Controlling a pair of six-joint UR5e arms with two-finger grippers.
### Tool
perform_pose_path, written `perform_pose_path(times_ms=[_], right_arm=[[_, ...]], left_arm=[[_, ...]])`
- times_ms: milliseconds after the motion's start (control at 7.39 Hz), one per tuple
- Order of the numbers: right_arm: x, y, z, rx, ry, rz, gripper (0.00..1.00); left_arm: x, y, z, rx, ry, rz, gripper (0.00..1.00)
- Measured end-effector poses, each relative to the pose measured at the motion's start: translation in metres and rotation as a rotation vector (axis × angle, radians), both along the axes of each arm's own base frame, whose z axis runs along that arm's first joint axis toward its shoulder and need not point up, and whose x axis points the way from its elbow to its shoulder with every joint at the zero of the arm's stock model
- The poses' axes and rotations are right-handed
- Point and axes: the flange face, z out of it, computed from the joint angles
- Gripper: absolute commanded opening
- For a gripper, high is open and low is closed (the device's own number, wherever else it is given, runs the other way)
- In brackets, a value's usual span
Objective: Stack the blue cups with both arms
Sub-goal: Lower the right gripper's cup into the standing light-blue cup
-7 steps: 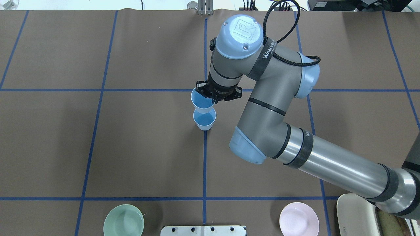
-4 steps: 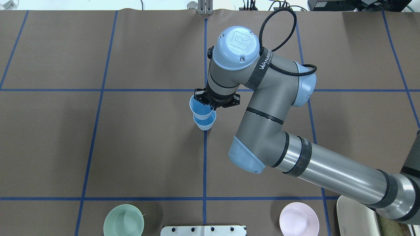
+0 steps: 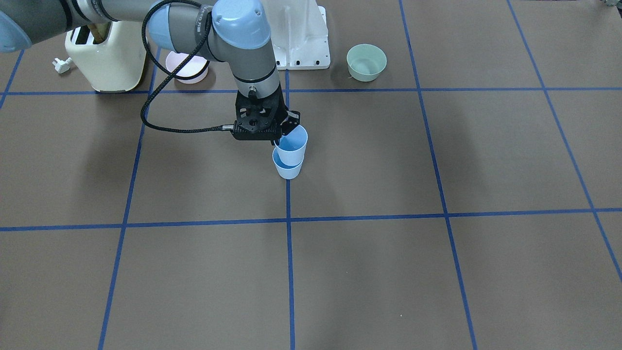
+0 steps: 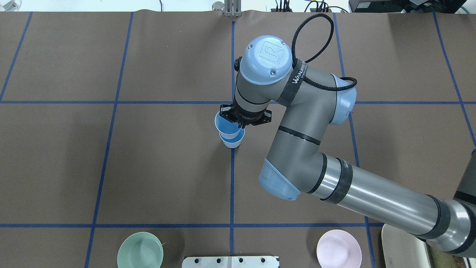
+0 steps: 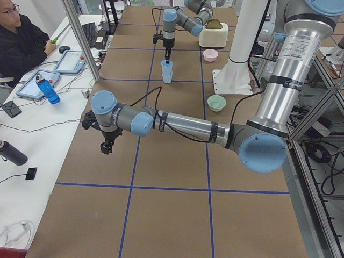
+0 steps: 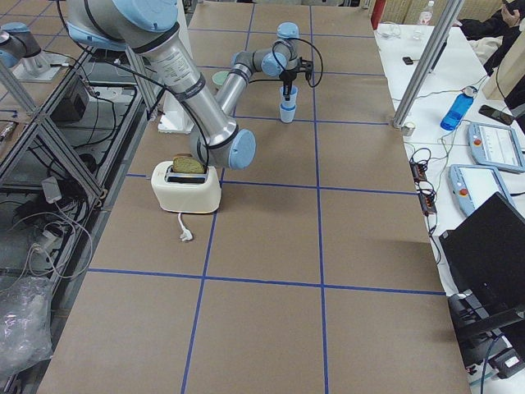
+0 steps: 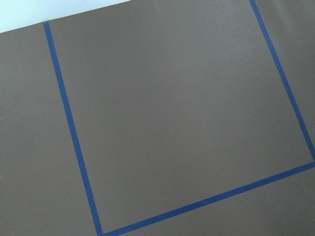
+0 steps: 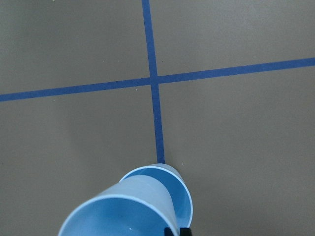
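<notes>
Pale sky-blue plastic tumbler [image 3: 292, 145], tapered and upright, is pinched at its rim by the right arm's black two-finger end effector [image 3: 278, 140]. Its base sits inside the mouth of a second matching tumbler [image 3: 287, 171], which stands on a blue tape line [image 4: 232, 186] on the brown paper-covered bench [image 4: 148, 167]. The left end effector [image 5: 107, 147] hangs well apart; wide or narrow, I cannot tell.

Open desk [image 4: 148, 167] is seen on every side of the blue cups [image 4: 227, 125]. Access from above is blocked by the right arm [image 4: 297, 123].
</notes>
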Motion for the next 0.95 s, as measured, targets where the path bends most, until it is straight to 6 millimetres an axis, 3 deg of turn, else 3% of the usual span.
perform_pose_path(times_ms=[677,812,947], right_arm=[[0.0017,0.0009,0.0046,0.003,0.004,0.001,0.00],[0.0020,0.0004,0.0044,0.004,0.005,0.009,0.21],[0.0022,0.0000,0.0040,0.006,0.006,0.013,0.99]], left_arm=[[-0.0001,0.0000,-0.0009,0.003,0.000,-0.001,0.98],[-0.0005,0.0005,-0.0003,0.003,0.000,-0.001,0.98],[-0.0009,0.0009,0.0002,0.003,0.001,-0.002,0.98]])
